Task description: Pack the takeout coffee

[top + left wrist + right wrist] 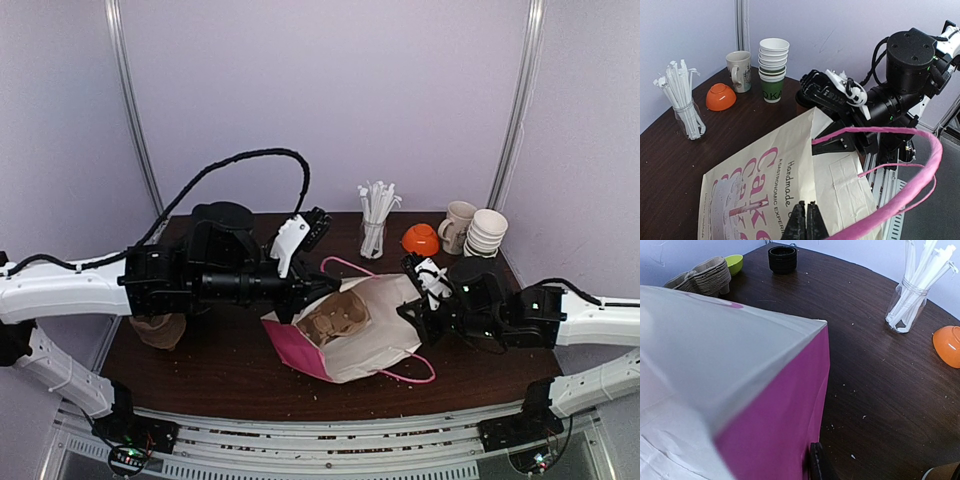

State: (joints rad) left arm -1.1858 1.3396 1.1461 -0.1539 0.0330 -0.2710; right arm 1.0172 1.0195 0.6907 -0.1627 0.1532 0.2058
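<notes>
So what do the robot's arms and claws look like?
The left arm and right arm are smooth white tubes joined by chunky round black joints. A bumpy black cable loops high over the left one. The left claw and right claw are black, with white plastic bits near them.

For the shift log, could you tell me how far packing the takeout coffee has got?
Done: a cup carrier lies inside the paper bag. In hand: the left gripper pinches its mouth open. To do: no lidded coffee shows inside, so that still goes in.
</notes>
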